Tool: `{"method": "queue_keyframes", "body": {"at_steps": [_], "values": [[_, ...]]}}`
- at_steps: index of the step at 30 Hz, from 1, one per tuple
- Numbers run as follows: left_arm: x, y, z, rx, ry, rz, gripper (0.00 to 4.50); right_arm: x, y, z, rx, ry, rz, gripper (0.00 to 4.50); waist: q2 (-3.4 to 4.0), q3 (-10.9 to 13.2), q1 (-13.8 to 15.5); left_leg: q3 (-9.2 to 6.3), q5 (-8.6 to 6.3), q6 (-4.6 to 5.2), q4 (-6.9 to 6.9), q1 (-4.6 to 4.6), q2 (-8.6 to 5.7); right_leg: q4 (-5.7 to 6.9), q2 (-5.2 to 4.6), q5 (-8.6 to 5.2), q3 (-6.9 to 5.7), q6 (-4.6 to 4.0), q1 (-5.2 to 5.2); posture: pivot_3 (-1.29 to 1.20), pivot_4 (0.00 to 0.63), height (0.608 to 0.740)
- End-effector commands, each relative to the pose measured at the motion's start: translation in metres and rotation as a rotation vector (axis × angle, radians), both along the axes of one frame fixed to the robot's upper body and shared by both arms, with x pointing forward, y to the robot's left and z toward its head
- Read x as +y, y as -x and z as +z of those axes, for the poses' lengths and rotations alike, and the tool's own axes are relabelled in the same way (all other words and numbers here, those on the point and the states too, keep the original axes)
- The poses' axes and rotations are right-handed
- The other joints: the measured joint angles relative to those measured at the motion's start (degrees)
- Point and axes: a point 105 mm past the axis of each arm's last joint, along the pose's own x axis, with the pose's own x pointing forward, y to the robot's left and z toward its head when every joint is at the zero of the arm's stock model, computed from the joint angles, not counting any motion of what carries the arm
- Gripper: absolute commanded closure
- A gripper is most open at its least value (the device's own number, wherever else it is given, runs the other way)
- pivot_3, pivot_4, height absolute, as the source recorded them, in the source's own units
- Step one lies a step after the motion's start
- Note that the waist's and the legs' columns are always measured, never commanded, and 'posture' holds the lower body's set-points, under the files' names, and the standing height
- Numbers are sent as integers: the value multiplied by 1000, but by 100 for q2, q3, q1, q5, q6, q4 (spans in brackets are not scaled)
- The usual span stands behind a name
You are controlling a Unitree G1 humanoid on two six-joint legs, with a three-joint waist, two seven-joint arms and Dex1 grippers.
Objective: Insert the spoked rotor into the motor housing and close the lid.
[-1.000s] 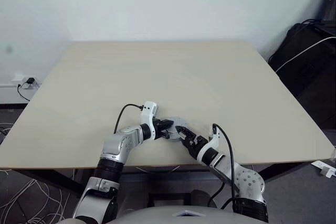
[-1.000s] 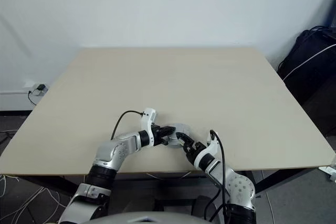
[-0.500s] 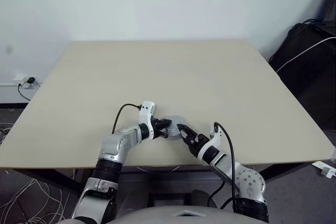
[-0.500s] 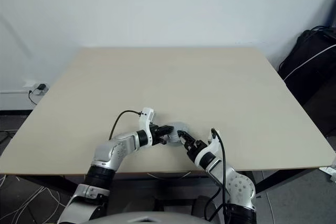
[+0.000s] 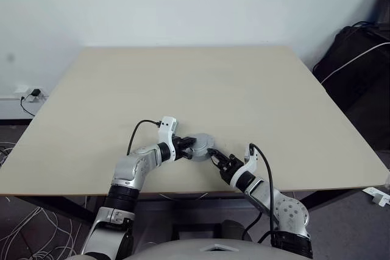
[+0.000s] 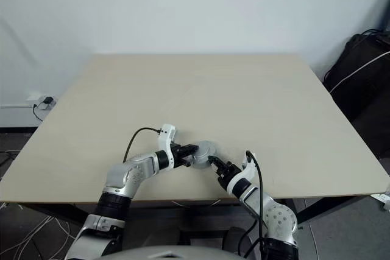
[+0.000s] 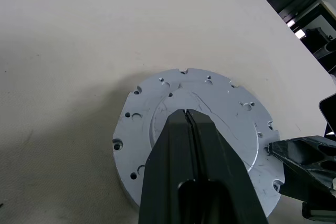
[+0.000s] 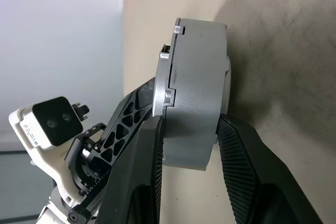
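Note:
The motor housing [image 5: 203, 145], a round grey puck, lies on the table [image 5: 201, 83] near its front edge. The lid [image 7: 220, 111], a grey disc with small holes and a raised centre, sits on top of it. My left gripper [image 7: 187, 115] is shut, its tips resting on the lid's raised centre. From the right, my right gripper [image 8: 188, 124] has one finger over the lid's edge and one under the housing [image 8: 197, 93], gripping both. The spoked rotor is hidden.
The housing is close to the table's front edge [image 5: 183, 188]. A black bag [image 5: 359, 65] with a white cable stands beyond the table's right side. Loose cables [image 5: 24, 235] lie on the floor at the left.
My right gripper's fingers have closed in from wide apart onto the housing. The left gripper has stayed shut on the lid.

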Motion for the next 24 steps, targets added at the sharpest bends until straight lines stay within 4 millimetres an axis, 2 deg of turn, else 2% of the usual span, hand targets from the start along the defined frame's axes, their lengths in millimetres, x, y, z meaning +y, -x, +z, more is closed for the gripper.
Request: {"method": "queue_keyframes", "body": {"at_steps": [1, 19, 20, 21, 24], "values": [[-2, 18, -26, 121, -42, -27, 4500, 13, -13, 29, -125, -59, 19, 3250, 0, 0, 0, 0, 0, 0, 0, 0, 0, 0, 0, 0, 0, 1, 0, 0, 0, 740], [-3, 18, -26, 118, -44, -32, 4500, 21, -21, 33, -151, -73, 33, 3251, 2, -2, -19, 0, 0, 0, 0, 6, 0, 4, 4, -2, 3, 5, 2, 0, 0, 740], [-3, 18, -26, 118, -44, -32, 4500, 21, -22, 33, -151, -73, 32, 2539, 2, -2, -22, 0, 0, 0, 0, 8, 1, 4, 5, -2, 3, 5, 3, 0, 0, 740], [-3, 18, -26, 118, -44, -32, 4500, 21, -23, 33, -152, -73, 31, 2378, 3, -3, -19, 0, 0, 0, 0, 9, 1, 5, 6, -2, 3, 6, 3, 0, 0, 740], [-3, 18, -26, 119, -45, -33, 4500, 22, -23, 33, -154, -71, 31, 1403, 3, -3, -13, 0, 0, 0, 0, 9, 1, 4, 6, -2, 2, 5, 4, 0, 0, 740]]}}
